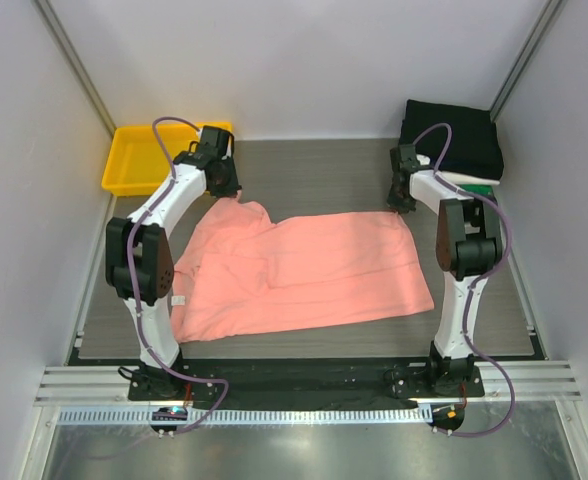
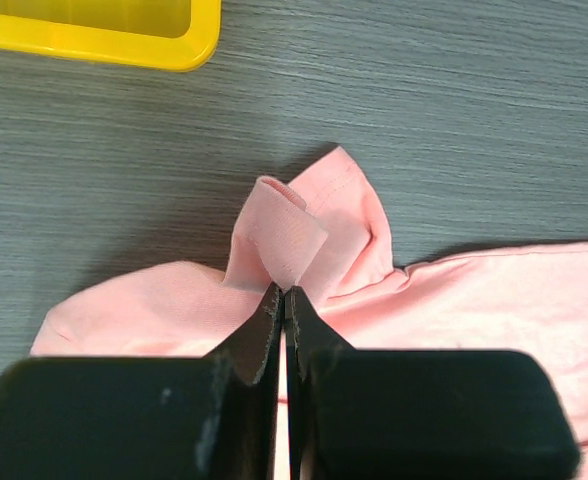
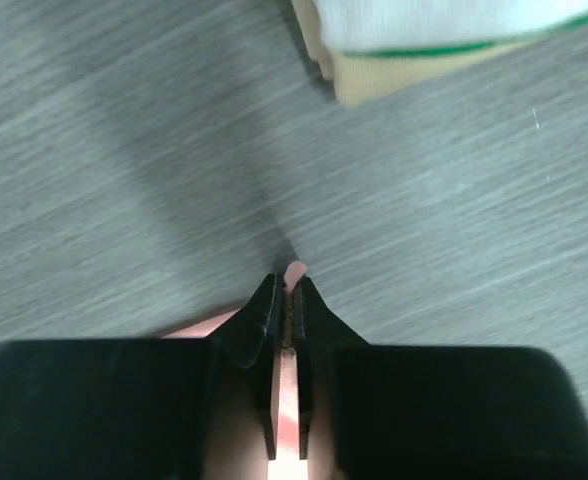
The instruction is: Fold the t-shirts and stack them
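Salmon-pink t-shirt (image 1: 304,270) spread wide, wrinkled (far corners pinched).

Spread t-shirt (image 1: 304,272) at centre of table (image 1: 314,170), tray (image 1: 134,165) at far-left corner, folded shirts (image 1: 456,140) at far-right corner

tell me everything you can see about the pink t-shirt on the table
The salmon-pink soft cotton t-shirt lies spread and mostly flat on the grey wood-grain table. Its left part is rumpled and its right part is smoother. A small white tag shows at its near left edge. The left gripper is shut on a curled fold at its far left corner, and the right gripper is shut on its far right corner.
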### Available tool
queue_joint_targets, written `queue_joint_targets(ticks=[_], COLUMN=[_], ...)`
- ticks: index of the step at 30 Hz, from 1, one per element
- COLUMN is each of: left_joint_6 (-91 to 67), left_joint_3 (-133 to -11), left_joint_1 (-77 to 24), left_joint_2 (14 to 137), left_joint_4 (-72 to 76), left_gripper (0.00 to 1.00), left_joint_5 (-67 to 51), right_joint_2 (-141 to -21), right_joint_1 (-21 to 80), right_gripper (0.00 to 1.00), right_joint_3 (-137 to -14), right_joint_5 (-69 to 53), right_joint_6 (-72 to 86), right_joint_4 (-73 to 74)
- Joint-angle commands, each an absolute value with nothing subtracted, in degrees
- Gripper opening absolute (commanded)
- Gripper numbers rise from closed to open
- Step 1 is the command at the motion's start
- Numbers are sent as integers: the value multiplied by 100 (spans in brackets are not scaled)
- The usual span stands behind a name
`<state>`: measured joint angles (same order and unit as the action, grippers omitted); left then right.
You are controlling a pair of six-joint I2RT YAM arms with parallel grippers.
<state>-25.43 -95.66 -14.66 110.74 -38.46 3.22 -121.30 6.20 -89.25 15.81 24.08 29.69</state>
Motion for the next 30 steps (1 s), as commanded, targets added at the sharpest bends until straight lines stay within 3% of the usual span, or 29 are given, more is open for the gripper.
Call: queue_joint_targets(ticks=[1, 4, 12, 19, 30], left_joint_6=[-2619, -2619, -2707, -2830, -3515], left_joint_3=[-9773, -9914, -9520, -7886, -5389], left_joint_1=[-1477, -1468, -1459, -1477, -1547], left_joint_2=[10986, 10925, 10049, 8512, 5734], left_joint_4=[-3963, -4130, -4324, -4166, -4577], left_gripper=[0, 0, 0, 0, 4], left_joint_5=[299, 413, 466, 668, 747], right_joint_2=[-11796, -11558, -10741, -9398, -8316], right_joint_1=[659, 694, 826, 835, 756], right_gripper=[9, 2, 1, 1, 1], right_joint_3=[-8675, -8710, -8536, -7287, -5766], right_joint_5=[1749, 1679, 1573, 1837, 2162], right_joint_6=[2391, 2364, 2303, 2276, 2698], right_joint_4=[3094, 3138, 3516, 3331, 3067])
